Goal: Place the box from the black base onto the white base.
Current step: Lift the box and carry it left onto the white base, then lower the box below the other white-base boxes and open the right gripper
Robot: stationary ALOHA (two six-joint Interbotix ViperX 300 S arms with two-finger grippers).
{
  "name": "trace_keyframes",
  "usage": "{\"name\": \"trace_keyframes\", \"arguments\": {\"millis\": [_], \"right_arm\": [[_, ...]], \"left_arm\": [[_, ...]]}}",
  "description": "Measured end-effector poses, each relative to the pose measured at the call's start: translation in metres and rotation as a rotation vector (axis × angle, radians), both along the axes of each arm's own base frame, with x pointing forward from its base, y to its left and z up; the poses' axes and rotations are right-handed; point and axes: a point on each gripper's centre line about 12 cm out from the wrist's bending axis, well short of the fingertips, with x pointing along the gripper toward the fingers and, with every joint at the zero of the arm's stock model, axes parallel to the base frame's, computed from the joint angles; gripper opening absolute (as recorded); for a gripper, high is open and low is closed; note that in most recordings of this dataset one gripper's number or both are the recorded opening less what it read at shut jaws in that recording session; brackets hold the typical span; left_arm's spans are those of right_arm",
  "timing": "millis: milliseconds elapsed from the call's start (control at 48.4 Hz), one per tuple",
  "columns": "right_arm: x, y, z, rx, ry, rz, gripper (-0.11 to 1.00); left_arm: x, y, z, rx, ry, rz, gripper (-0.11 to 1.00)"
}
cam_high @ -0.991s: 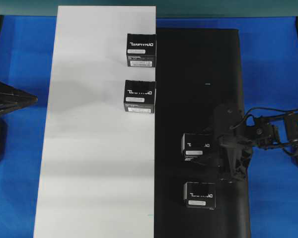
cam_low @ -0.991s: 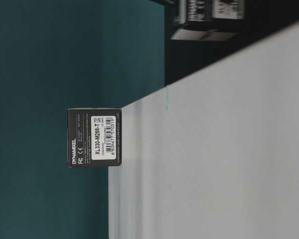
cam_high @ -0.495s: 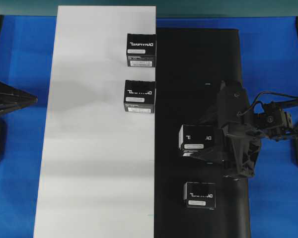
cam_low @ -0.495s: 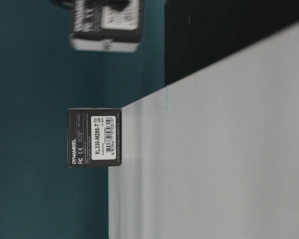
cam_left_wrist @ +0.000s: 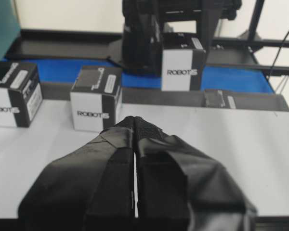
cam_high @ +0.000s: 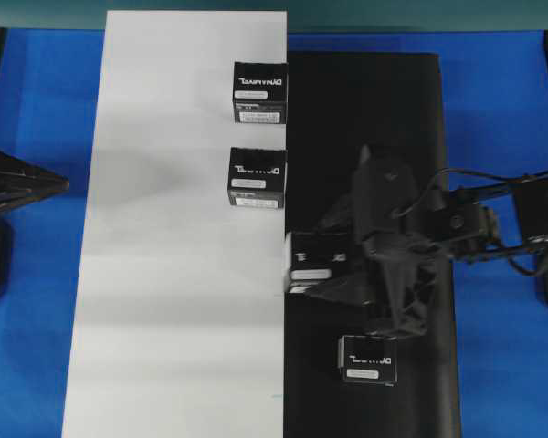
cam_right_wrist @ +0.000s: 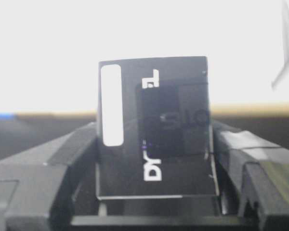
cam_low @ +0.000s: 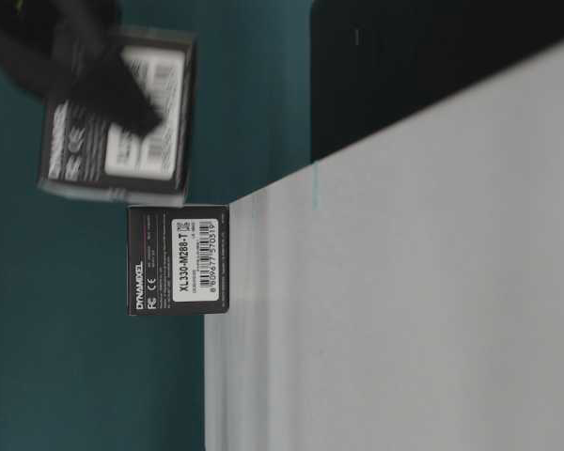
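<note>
My right gripper point(cam_high: 327, 258) is shut on a small black box point(cam_high: 310, 262) and holds it in the air over the seam between the black base point(cam_high: 365, 119) and the white base point(cam_high: 173, 301). In the right wrist view the box point(cam_right_wrist: 154, 130) sits between both fingers point(cam_right_wrist: 241, 159). In the table-level view it point(cam_low: 122, 113) hangs high. One more box point(cam_high: 367, 359) lies on the black base. Two boxes point(cam_high: 258, 91) point(cam_high: 257, 178) stand on the white base along its right edge. My left gripper point(cam_high: 62, 183) is shut and empty at the far left.
The blue table point(cam_high: 502, 109) surrounds both sheets. In the left wrist view the shut gripper point(cam_left_wrist: 135, 120) points over the white base point(cam_left_wrist: 231, 134) at two boxes point(cam_left_wrist: 12, 94) point(cam_left_wrist: 95, 98), with the held box point(cam_left_wrist: 183, 62) behind.
My right gripper has lifted the box off the black base and carried it left, from the middle of the black base to the seam with the white base. The left arm has not moved.
</note>
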Motion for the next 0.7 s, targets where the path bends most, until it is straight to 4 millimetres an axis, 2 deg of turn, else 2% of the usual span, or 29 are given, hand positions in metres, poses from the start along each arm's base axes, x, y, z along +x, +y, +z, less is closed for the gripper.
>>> {"name": "trace_keyframes", "arguments": {"millis": [351, 702], "right_arm": [[0.032, 0.003, 0.004, -0.023, 0.007, 0.007, 0.52], [0.054, 0.004, -0.007, -0.034, 0.036, 0.009, 0.52]], "left_arm": [[0.000, 0.000, 0.001, -0.001, -0.002, 0.000, -0.03], [0.000, 0.000, 0.000, -0.002, 0.000, 0.000, -0.03]]}}
